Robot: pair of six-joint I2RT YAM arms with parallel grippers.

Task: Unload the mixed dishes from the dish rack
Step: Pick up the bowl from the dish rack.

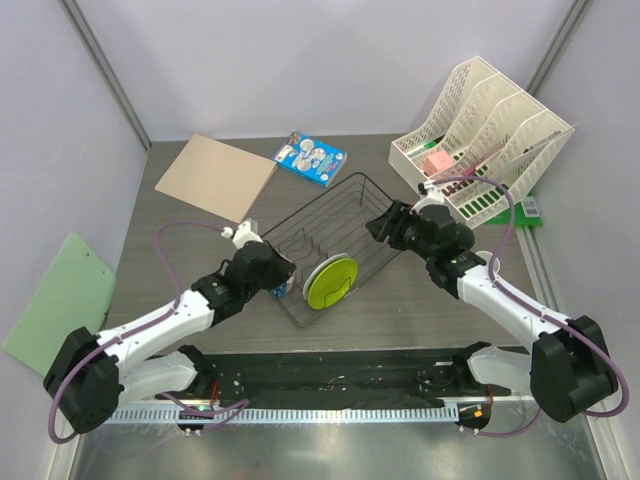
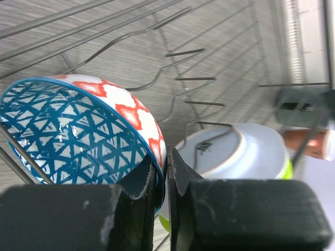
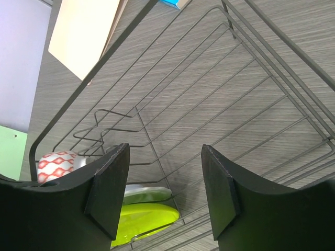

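Observation:
The dish rack (image 1: 372,205) stands mid-table. My left gripper (image 1: 282,278) is at its left end, shut on the rim of the blue patterned bowl (image 2: 73,136), which is white with red diamonds outside. In the left wrist view the gripper (image 2: 162,163) has one finger inside the bowl and one outside. The lime-green plate (image 1: 330,281) stands on edge in the rack with the white plate (image 2: 235,151) against it. The salmon-pink cup (image 2: 310,144) lies beyond. My right gripper (image 1: 379,226) is open and empty over the rack's right side (image 3: 165,188). The grey mug is not seen.
A cardboard sheet (image 1: 215,175) and a blue snack packet (image 1: 311,157) lie behind the rack. A white file organiser (image 1: 480,135) stands at the back right. A green board (image 1: 60,300) lies at the left edge.

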